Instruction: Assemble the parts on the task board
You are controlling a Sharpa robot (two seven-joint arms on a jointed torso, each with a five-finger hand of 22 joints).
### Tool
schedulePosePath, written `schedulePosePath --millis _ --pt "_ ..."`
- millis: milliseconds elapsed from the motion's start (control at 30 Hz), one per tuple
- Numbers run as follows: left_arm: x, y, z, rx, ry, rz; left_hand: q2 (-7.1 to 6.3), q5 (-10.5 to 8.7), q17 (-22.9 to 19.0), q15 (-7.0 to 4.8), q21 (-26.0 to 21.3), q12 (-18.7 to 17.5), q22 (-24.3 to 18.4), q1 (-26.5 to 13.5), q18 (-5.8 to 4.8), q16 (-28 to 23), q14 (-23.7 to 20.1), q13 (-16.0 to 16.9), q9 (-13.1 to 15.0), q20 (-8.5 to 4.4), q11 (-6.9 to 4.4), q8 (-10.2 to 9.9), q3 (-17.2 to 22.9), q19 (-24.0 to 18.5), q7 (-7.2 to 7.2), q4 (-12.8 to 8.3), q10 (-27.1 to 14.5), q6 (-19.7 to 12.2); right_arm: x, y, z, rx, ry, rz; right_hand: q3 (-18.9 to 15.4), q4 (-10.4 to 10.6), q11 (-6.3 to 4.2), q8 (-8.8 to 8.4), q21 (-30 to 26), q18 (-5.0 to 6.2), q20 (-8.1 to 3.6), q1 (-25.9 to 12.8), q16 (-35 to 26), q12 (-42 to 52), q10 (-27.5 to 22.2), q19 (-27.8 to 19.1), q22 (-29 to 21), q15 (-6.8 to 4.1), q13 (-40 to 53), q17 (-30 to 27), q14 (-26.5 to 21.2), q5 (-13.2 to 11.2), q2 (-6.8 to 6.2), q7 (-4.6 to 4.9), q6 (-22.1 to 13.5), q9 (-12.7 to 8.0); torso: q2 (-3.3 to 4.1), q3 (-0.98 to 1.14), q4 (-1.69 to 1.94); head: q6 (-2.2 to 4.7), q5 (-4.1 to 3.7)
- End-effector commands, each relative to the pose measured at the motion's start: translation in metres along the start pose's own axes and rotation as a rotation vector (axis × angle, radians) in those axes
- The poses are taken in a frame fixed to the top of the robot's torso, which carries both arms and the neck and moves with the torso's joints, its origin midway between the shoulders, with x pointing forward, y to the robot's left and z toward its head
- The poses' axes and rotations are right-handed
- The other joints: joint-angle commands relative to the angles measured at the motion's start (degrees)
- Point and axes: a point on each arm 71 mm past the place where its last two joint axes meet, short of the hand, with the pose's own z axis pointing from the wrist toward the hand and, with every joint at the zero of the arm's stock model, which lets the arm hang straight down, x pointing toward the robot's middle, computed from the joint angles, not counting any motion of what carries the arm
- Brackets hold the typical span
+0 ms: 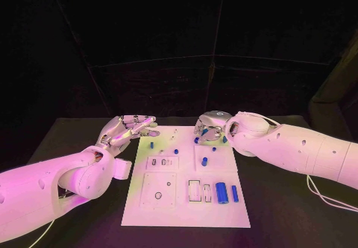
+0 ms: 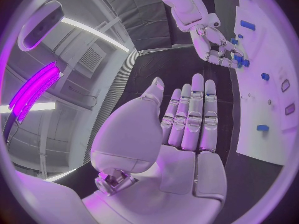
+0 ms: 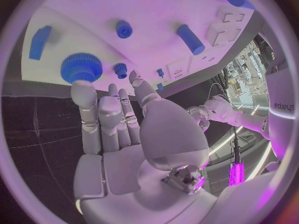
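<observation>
Silver and flat, the left hand (image 1: 125, 130) hovers with its fingers stretched out side by side and nothing in them, just off the left far corner of the white task board (image 1: 187, 217), which rests on the black counter (image 1: 283, 217). Over the board's far edge the right hand (image 1: 209, 129) has its fingers a little apart and bent, holding nothing, their tips close to a blue gear (image 3: 81, 67) and a smaller blue gear (image 3: 120, 69). Nearer the robot than that hand lie a blue cylinder (image 1: 221, 192) and a thin blue rod (image 1: 234, 193).

Black table (image 1: 89, 206) w/ dark curtain backdrop (image 1: 179, 57); ceiling light strip (image 2: 93, 31) overhead.
</observation>
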Motion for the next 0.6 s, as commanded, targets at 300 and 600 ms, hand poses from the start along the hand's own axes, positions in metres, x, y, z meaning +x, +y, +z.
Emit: schedulePosePath --millis 300,600 --pt "0.0018 -0.0009 0.0002 -0.004 0.015 -0.001 1.01 0.21 0.4 -0.03 -0.4 -0.6 -0.2 -0.1 0.81 -0.5 0.6 -0.1 -0.1 -0.09 0.29 -0.6 0.1 0.7 0.43 -0.6 0.2 0.0 0.0015 0.0027 0.0056 -0.004 0.034 -0.022 2.5 -0.2 -0.25 -0.11 3.7 -1.12 0.12 1.3 3.8 0.3 0.5 0.2 4.3 0.48 -0.2 3.9 1.7 -0.6 2.02 -0.12 -0.8 0.0 0.35 0.08 0.20 -0.23 -0.09" --pt "0.0013 -0.0012 -0.0001 -0.008 0.012 0.001 1.46 0.21 0.7 -0.04 -0.5 -1.0 -0.4 0.2 0.81 -0.8 0.7 -0.2 -0.1 -0.11 0.29 -0.9 0.6 0.9 0.45 -1.1 0.2 -0.1 0.0041 0.0022 0.0107 -0.001 0.055 -0.022 4.7 -0.2 -0.20 0.01 5.7 -1.34 0.22 1.1 5.7 0.2 0.8 0.2 6.4 0.58 -0.2 5.7 1.6 -0.8 1.99 -0.06 -0.2 0.1 0.51 0.18 0.27 -0.82 -0.12"
